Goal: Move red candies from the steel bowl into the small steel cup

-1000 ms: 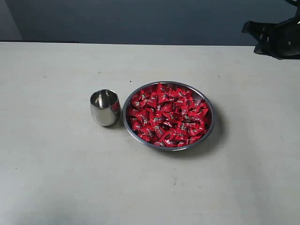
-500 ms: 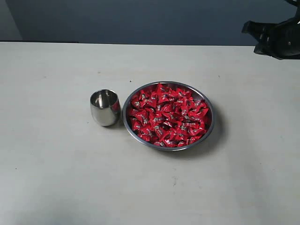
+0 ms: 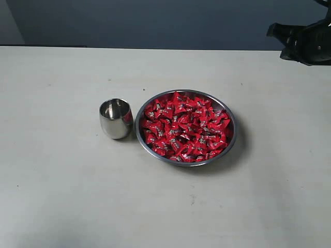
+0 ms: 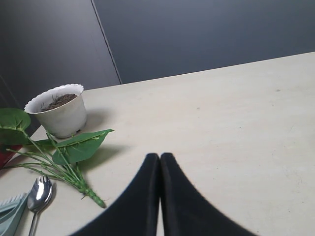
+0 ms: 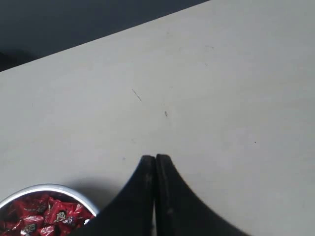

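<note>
My right gripper (image 5: 155, 158) is pressed shut with nothing between its fingers. In the exterior view its arm (image 3: 305, 41) sits at the upper right of the frame, well apart from the work. My left gripper (image 4: 159, 156) is also closed and empty, off near a white pot (image 4: 58, 110), a leafy sprig (image 4: 74, 147) and a spoon (image 4: 38, 191).

The red candies (image 3: 185, 128) fill the steel bowl (image 3: 186, 164) at the centre of the frame. The small steel cup (image 3: 116, 120) stands upright just left of the bowl, and I see no red in it.

If I go down with my jaws shut, I will only plough the heap. The crinkled wrappers look slippery, so a candy could squirt free, or I could lift several at once. The cup is narrow and close to the bowl, so a careless approach could tip it or drop a candy outside its mouth.

The table (image 3: 62, 196) is pale and matte with a few specks. A dark wall (image 3: 155, 23) runs across the top of the frame.
</note>
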Controlling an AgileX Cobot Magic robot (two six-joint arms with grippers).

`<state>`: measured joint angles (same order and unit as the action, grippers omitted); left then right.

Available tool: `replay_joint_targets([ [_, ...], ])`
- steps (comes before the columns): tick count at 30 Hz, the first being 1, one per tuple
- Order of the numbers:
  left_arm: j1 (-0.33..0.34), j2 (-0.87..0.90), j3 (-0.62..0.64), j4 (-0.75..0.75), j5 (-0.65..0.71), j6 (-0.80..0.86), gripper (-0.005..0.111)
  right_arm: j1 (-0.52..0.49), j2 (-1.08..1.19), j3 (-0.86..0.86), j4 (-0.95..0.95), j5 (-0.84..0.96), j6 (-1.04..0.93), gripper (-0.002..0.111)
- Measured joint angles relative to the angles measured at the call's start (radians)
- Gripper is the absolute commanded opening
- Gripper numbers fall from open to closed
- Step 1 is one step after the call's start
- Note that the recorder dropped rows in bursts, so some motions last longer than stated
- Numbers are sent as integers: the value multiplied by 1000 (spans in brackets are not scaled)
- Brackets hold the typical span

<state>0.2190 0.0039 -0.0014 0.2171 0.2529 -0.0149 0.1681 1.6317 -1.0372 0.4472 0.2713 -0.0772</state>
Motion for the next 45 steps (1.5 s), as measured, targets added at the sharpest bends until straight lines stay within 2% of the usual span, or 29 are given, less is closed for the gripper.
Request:
replay_joint_targets([
  [45,0,0,0,0,0,0,0,0,0,0,0,-30,0,0],
])
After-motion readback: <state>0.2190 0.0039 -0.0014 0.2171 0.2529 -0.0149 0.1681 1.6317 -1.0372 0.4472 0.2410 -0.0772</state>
